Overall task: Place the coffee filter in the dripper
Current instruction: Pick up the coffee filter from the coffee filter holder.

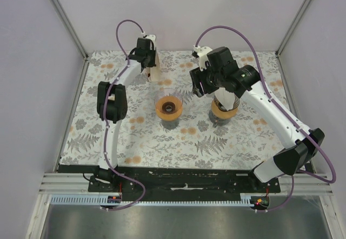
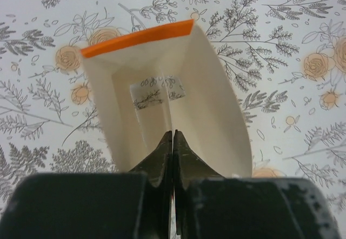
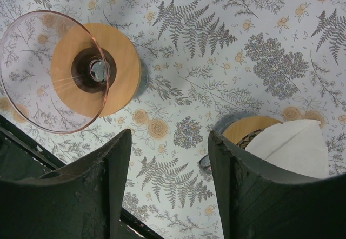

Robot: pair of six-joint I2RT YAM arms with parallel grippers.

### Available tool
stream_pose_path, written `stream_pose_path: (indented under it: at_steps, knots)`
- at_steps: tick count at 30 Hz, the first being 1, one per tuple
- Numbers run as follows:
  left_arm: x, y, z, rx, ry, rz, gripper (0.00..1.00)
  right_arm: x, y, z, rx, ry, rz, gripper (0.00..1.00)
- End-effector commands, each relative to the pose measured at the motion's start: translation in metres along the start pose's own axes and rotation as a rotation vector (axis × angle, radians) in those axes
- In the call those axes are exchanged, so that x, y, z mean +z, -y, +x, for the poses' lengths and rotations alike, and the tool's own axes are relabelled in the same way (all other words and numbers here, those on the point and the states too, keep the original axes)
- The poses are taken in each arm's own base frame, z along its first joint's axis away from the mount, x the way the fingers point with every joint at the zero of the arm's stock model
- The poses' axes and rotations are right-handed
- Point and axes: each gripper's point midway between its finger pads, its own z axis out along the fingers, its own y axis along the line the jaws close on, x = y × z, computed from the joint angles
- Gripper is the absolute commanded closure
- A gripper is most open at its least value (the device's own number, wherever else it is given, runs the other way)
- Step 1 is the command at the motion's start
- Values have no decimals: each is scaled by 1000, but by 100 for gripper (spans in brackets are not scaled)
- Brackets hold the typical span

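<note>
My left gripper (image 1: 149, 61) is at the far side of the table, and in the left wrist view (image 2: 173, 133) its jaws are closed on a thin cream sheet. This is the coffee filter (image 2: 211, 104), standing in a cream holder with an orange top edge (image 2: 138, 38) and a cut-out window. The holder (image 1: 154, 71) also shows in the top view. The empty glass dripper (image 1: 169, 107) on its wooden collar stands mid-table and also shows in the right wrist view (image 3: 81, 71). My right gripper (image 1: 198, 85) (image 3: 170, 136) is open and empty, hovering between the two drippers.
A second dripper (image 1: 224, 109) with a white filter in it (image 3: 294, 144) stands to the right of the empty one, partly under my right arm. Flowered tablecloth (image 1: 162, 141) covers the table. Frame posts stand at the far corners.
</note>
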Motion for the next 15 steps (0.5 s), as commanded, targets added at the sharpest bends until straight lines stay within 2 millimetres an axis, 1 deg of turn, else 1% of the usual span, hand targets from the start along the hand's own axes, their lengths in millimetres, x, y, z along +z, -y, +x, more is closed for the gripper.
stream_pose_path:
  at_steps: [1,4,6,10,12,13,14,15]
  knots:
    - [-75,-11,-75,-111,131,98,98,-29,-6,-29,4,118,-22,35]
    - [-114,-9,-92,-130,160,181,98,-40,-8,-34,-6,157,-34,35]
    - [-144,-2,-103,-120,187,248,98,-48,-12,-38,-17,185,-51,34]
    - [-195,12,-113,-64,196,343,98,-67,-23,-44,-45,240,-112,34]
    - [-228,19,-119,-36,207,389,98,-77,-29,-46,-60,275,-144,34]
    - [-245,25,-119,-19,205,427,98,-83,-32,-46,-68,295,-160,33]
    - [-267,32,-122,3,219,469,98,-90,-35,-47,-75,318,-176,32]
    - [-288,42,-121,30,223,531,98,-95,-39,-48,-83,341,-198,31]
